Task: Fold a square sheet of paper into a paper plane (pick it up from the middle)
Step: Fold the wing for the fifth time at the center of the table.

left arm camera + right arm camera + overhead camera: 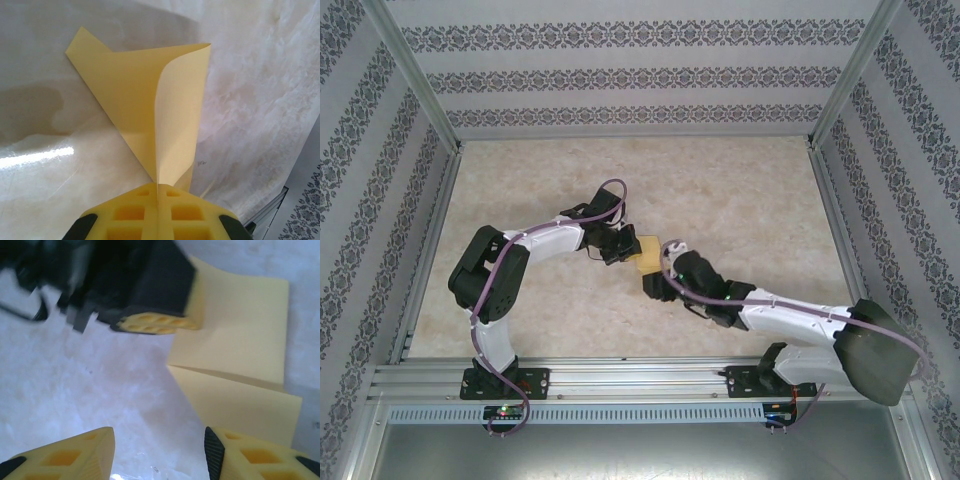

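- The paper (pixel 150 100), plain yellow, is folded into a pointed wedge with one flap curling open, over the middle of the table (pixel 740 200).
- The left gripper (pixel 157 197) pinches its narrow end tight.
- The right gripper (pixel 160 450) stands parted just beside it, holding nothing.

Sheet of paper (pixel 649 252): from above we log one small yellow patch between the tools; the rest lies under them, outline not readable.
Left tool (pixel 158 192): fingers cut off by the bottom edge of its own camera; the paper's near end is lost between them, and the curled flap hides the layer behind.
Right tool (pixel 159 440): both fingers cut off by the bottom edge, one covering the paper's nearest corner. Ahead of it we note the left tool's dark body, blurred and running off the top edge.
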You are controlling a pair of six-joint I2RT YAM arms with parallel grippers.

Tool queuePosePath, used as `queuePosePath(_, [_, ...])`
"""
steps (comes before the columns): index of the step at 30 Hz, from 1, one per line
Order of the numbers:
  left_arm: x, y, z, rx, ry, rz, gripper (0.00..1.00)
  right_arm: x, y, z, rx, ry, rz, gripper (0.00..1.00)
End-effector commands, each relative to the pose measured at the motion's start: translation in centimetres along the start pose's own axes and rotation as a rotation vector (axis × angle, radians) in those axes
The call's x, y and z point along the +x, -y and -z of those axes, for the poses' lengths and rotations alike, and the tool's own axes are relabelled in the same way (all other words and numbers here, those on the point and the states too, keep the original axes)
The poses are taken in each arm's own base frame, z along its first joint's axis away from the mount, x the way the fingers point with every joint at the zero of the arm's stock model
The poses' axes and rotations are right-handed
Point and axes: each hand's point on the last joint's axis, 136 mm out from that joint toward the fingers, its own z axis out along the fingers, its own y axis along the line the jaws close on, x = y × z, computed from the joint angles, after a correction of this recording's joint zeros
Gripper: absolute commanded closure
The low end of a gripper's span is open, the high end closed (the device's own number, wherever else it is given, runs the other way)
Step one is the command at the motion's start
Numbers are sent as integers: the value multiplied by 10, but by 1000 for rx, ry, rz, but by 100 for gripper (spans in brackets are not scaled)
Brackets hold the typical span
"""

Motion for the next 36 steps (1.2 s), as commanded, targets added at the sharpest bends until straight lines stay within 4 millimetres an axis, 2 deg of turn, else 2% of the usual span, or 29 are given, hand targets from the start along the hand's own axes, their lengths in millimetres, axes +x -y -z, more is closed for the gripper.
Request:
queuePosePath(1, [-1,7,10,3,4,6,100,4,35,-1,285,40,299,48])
queuePosePath(4, [0,7,11,5,-4,7,100,12,33,-13,340,9,420,48])
queuePosePath(7, [-1,7,12,7,-5,5,100,16,22,-28,348,-13,554,48])
queuePosePath(10, [-1,8,12,10,-8,4,100,17,23,-37,406,-12,628,53])
queuePosePath(21, [-1,8,15,-1,-8,-6,100,27,33,-46,454,-41,696,77])
queuePosePath(31, [0,7,17,-7,-11,-10,100,29,38,-50,484,-49,707,89])
queuePosePath(36, [-1,5,20,-16,0,-16,99,31,33,-51,445,-53,690,97])
